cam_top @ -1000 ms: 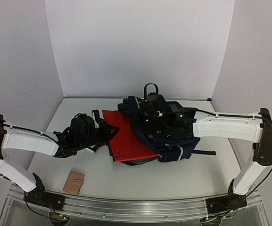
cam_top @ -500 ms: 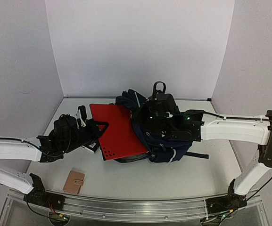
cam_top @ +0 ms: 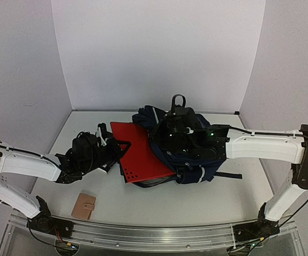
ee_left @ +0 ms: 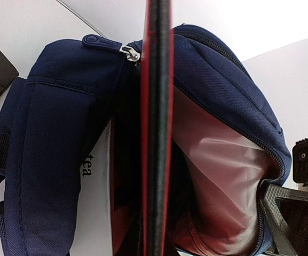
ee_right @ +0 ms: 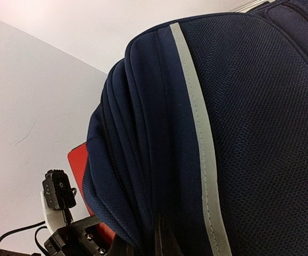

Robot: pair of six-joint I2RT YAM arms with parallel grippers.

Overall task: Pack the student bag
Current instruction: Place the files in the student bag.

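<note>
**On the bench [cam_top: 207, 205], two robot hands feed a red folder [cam_top: 143, 152] into the student bag [cam_top: 194, 169]**

At the left front of the bench lies a small tan wallet [cam_top: 84, 206], well apart from everything else and not yet packed. To its right and further back, the left hand [cam_top: 116, 146] is clamped on the left edge of the red folder. The folder is flat and thin, with small holes near its front corner. Its right part sits inside the bag's open mouth.

The left wrist view looks straight along the folder's edge. The folder runs into the gap between the two sides of the opening, with the zip pull [ee_left: 128, 49] at the top end and a pale lining showing to the right. Gripping the outer edge probably lets the arm push the folder deeper without the hand meeting the fabric.

The student bag, dark navy with a grey stripe [ee_right: 196, 122], lies on its side at the middle of the bench. It is directly right of the left hand, and the folder bridges the two. Over it reaches the right hand [cam_top: 171, 143], its fingers closed together. It seems to be pinching the rim of the opening, holding it up and wide for the folder. The folder looks about half in.
</note>
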